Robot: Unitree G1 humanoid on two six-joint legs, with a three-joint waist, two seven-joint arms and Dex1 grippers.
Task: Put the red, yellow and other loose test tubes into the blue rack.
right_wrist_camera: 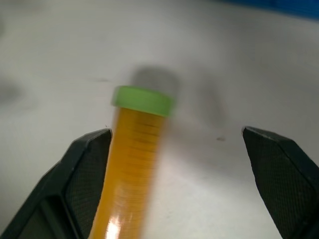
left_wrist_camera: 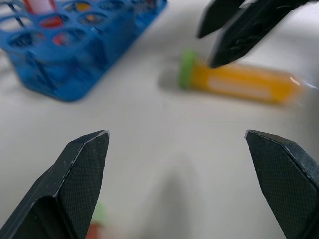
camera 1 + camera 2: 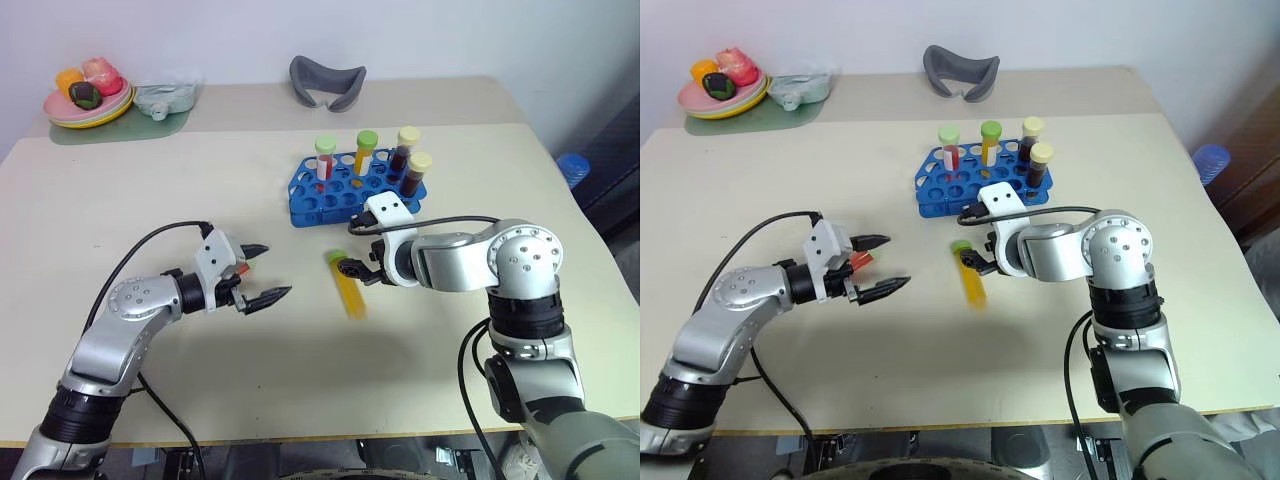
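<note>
Rack [image 3: 345,190] w/ 4 capped tubes upright, yellow tube [image 3: 348,287] loose nearby

— What colours are the tubes?
— The loose tube [image 3: 349,287] is yellow-orange with a green cap; the rack [image 3: 340,192] is blue.
— And at eleven o'clock?
— Pink and yellow plates [image 3: 88,108], grey mask [image 3: 327,82].

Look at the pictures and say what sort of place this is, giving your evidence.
Probably a robot practice room, not a real laboratory: a plain table holds a blue rack of capped tubes, a loose yellow tube, and a plate of toy food.
</note>
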